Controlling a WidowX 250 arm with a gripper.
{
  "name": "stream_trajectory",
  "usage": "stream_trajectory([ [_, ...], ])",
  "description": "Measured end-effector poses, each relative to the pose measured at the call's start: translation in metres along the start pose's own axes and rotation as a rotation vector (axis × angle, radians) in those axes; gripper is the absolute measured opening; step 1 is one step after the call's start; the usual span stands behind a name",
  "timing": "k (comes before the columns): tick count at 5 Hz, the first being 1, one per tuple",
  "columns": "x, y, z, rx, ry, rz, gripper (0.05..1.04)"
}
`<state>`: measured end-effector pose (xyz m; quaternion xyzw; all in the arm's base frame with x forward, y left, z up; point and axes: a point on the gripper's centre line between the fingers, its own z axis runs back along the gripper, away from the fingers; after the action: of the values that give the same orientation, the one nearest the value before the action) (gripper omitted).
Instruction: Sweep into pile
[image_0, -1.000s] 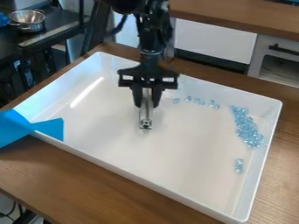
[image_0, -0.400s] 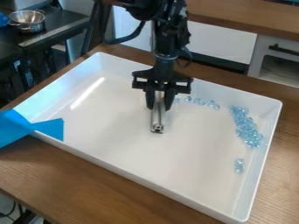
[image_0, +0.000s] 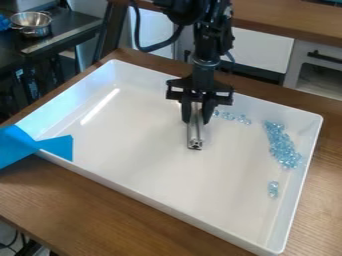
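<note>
Well, metal tool (image_0: 194, 142) in hand (image_0: 196, 121)

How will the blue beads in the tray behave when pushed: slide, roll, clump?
The clear blue beads look small and glossy, so probably light and apt to skid on the smooth white tray. They lie loose, so the cluster will likely shed strays instead of moving as one. The raised wall should stop most runaways.

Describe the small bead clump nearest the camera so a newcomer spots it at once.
Find the white tray, then the big pile by the tray's right wall. Nearer the camera, past a gap, sits the clump. It is a few pale-blue beads bunched tight, unlike the spaced row toward the back.
</note>
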<state>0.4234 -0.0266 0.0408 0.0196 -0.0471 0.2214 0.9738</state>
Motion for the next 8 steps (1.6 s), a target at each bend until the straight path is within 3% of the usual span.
stream_trajectory([
  [3,-0.033,-0.049,0.004,-0.045,0.047,-0.093,0.376],
  [7,-0.060,-0.095,0.009,-0.133,0.062,-0.236,0.376],
  [8,-0.069,-0.101,0.011,-0.147,0.096,-0.248,0.376],
])
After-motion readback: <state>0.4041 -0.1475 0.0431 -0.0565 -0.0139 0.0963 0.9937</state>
